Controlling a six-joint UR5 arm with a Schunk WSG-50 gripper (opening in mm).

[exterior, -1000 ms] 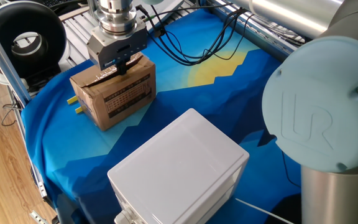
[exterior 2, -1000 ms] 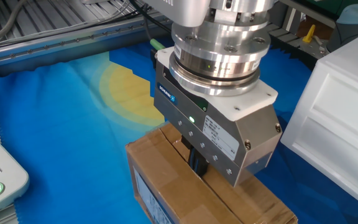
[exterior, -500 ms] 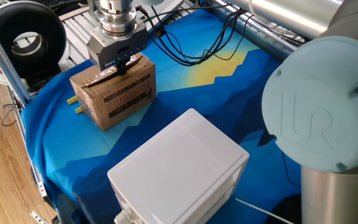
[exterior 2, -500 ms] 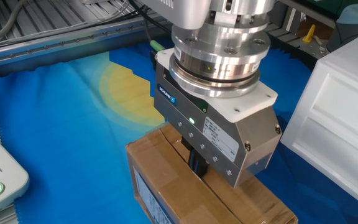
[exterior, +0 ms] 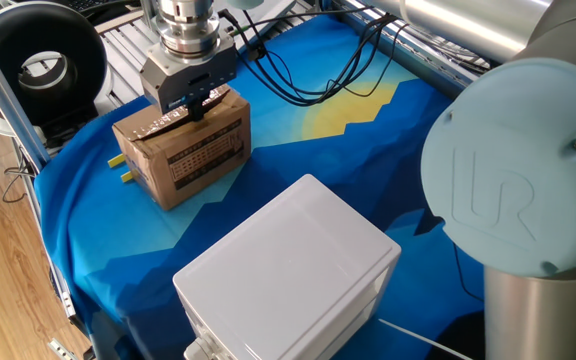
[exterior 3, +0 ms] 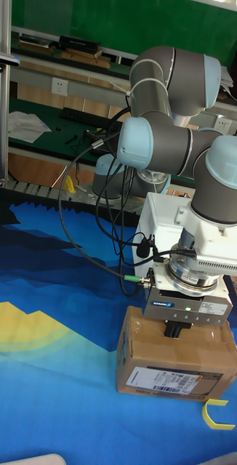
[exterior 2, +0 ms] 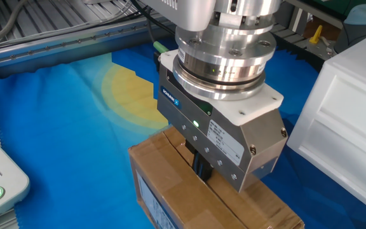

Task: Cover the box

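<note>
The box (exterior: 183, 145) sits on a blue-and-yellow cloth (exterior: 368, 130) over the table.

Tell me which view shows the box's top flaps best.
One fixed view: the box is whole there, flaps down under the gripper. The other fixed view crops it at the bottom edge; the tall fixed view mostly shows its labelled side.

A robotics lab or workshop: the tabletop (exterior: 348, 150) wears a blue and yellow printed cloth, aluminium framing rails (exterior 2: 62, 51) edge it, black cables (exterior 3: 89, 218) trail about, and a cluttered workbench (exterior 3: 53, 69) (green wall above) stands behind.
</note>
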